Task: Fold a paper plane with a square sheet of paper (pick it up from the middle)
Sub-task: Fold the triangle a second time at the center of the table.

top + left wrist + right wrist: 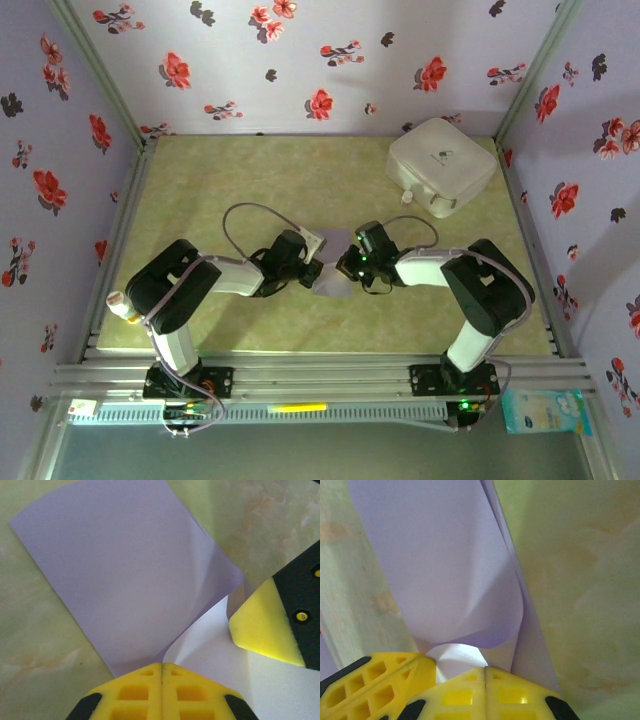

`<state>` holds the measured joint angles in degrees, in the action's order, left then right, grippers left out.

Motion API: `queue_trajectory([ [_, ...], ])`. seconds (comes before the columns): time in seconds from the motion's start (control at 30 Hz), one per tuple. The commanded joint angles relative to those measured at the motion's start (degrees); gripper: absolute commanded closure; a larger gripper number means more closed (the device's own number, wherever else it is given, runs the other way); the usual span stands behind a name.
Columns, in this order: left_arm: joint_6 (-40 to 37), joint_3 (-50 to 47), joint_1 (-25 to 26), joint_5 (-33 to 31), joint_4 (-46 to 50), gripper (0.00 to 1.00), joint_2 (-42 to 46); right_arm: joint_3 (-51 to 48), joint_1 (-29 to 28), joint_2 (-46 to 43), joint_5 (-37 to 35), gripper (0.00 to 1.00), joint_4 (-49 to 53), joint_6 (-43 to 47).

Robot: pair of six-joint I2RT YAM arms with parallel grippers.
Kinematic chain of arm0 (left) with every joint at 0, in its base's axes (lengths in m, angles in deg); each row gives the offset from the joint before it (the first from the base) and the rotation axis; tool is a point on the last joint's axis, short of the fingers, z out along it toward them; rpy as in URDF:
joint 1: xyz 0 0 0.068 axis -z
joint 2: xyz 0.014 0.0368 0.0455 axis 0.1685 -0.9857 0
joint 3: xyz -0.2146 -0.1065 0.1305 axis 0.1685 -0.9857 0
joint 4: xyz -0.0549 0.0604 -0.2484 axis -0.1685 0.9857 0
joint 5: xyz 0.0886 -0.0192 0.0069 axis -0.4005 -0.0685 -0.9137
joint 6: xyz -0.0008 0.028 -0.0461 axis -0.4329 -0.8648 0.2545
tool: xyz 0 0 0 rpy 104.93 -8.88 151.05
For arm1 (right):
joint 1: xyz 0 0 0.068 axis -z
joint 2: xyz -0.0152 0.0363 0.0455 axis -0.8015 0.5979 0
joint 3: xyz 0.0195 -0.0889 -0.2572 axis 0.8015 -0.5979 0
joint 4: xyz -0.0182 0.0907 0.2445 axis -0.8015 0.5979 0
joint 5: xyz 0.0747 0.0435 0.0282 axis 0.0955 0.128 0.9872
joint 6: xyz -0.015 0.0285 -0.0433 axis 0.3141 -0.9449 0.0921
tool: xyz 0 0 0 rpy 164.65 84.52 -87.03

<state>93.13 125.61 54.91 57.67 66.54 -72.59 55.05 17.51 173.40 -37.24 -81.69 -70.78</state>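
The counter [200, 190] under both claws is a smooth pale green slab, and that worries me most. Nothing on it will hold thin paper still once either claw pushes sideways. The white rounded box [442, 165] sits well beyond the right claw [347, 266], off to its outer side, so I don't count it as a hazard.

The square sheet of paper [328, 287] lies directly beneath and between the two claws, which meet tip to tip over its middle. From the left wrist camera, a big lavender flap [115, 570] curls up and over ahead of the left claw [161, 680]. Its jaws are pressed together, and the flap narrows right into their seam, so I judge it pinched there. The fold is a soft roll, not a crease.

The right claw [485, 682] also has its jaws together, and the sheet [435, 555] bows just ahead of its tips. I can't tell whether it grips paper or only presses it down.

The risks as I see them:
- If I pull the left claw across while the other fails to pin the lower layer, the whole sheet slides and the fold lands crooked.
- If I let go before flattening, the roll springs open.
- The two sets of fingertips [262, 627] stand very near each other, so a small misjudged move could knock them together or tear the paper between them.
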Motion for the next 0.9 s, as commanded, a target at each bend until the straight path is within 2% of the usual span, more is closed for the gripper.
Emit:
queue_trajectory([
  [0.0,-1.4,0.1,-0.2,0.8,4.7,1.00,-1.2,0.5,0.2,-2.7,-1.1,1.00,-0.5,-0.5],
  [0.2,-1.6,0.3,-0.2,0.8,5.1,1.00,-1.2,2.2,1.6,-1.2,-0.7,1.00,-0.8,-0.9],
  [0.53,-1.7,0.2,-0.2,0.9,5.1,1.00,-1.1,-0.5,3.6,4.1,-5.5,1.00,0.7,-6.8],
  [0.87,-1.7,0.4,-0.2,0.9,5.2,1.00,-1.2,3.0,4.4,-0.2,-1.7,1.00,-1.2,-4.1],
])
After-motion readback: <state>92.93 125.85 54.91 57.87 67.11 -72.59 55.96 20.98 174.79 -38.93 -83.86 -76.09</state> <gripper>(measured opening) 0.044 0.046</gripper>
